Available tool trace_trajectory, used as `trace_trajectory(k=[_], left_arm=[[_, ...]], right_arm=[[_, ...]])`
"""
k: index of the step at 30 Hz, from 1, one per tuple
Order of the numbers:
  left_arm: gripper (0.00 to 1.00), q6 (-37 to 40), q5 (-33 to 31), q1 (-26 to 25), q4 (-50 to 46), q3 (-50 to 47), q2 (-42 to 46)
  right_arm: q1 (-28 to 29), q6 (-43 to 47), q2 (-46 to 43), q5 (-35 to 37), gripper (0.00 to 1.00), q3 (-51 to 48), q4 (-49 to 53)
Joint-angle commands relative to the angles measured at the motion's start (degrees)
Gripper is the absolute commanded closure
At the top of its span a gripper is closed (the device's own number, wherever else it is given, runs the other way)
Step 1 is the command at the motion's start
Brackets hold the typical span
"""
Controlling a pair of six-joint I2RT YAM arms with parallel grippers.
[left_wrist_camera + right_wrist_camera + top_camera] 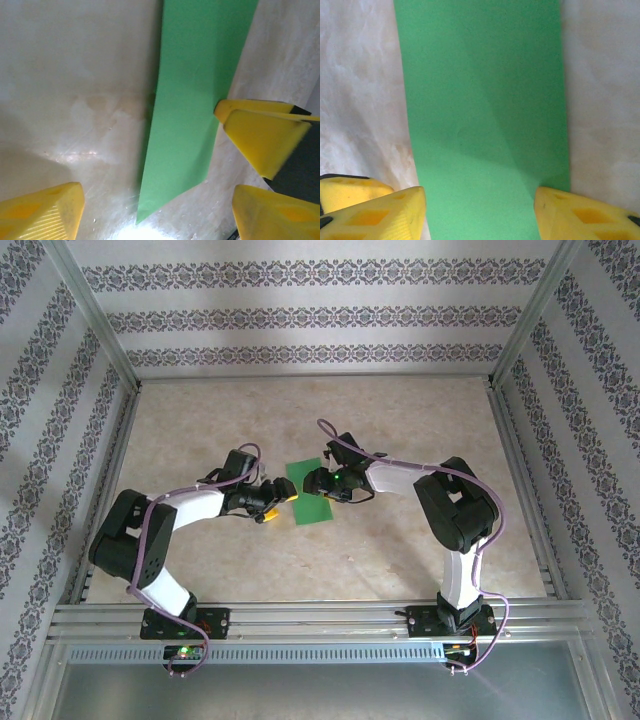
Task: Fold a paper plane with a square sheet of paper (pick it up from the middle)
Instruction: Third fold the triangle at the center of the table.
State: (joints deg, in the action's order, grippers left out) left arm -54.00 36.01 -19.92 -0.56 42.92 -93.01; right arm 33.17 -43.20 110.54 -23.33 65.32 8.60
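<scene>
The green sheet of paper (310, 496) lies on the tabletop between both arms as a narrow strip, not a dart-shaped paper plane. In the left wrist view the sheet of paper (190, 100) runs down to a pointed corner, with a shadow along its left edge. My left gripper (277, 498) is at the strip's left side; this left gripper (157, 215) is open, the corner between its yellow fingers. My right gripper (313, 480) is over the far part of the strip. This right gripper (480, 212) is open, astride the paper (485, 115). Its yellow fingers (260, 135) are at the paper's two long edges.
The beige marbled tabletop (400, 410) is fenced by aluminium rails, one along the front (320, 615) and posts at the sides. Patterned walls close the back and both sides. The arm bases stand at the near edge.
</scene>
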Motion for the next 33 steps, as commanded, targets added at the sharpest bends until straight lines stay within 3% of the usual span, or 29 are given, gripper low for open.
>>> trace_trajectory(k=[1, 5, 11, 20, 25, 33], left_arm=[[0.31, -1.62, 1.33, -0.75, 1.51, 1.75, -1.5], [0.46, -1.92, 2.17, -1.16, 2.12, 2.72, -3.02], [0.59, -1.02, 2.29, -1.27, 1.95, 4.02, -4.5], [0.63, -1.32, 3.2, -1.56, 2.8, 4.82, -6.69], [0.63, -3.91, 6.2, -1.69, 8.19, 4.7, -8.3], [0.62, -2.96, 5.98, -1.7, 6.93, 5.72, -10.04]], right_arm=[[-1.04, -1.18, 1.89, -0.72, 0.4, -1.93, 0.03], [-1.61, -1.78, 2.35, -2.08, 0.41, -3.11, -0.51], [-1.79, -2.15, 2.84, -2.59, 0.42, -3.53, -0.84], [-1.88, -2.15, 3.1, -2.9, 0.43, -3.77, -0.78], [-2.05, -1.78, 3.44, -3.16, 0.43, -3.71, -0.8], [-2.49, -1.73, 3.71, -3.74, 0.44, -4.02, -1.3]])
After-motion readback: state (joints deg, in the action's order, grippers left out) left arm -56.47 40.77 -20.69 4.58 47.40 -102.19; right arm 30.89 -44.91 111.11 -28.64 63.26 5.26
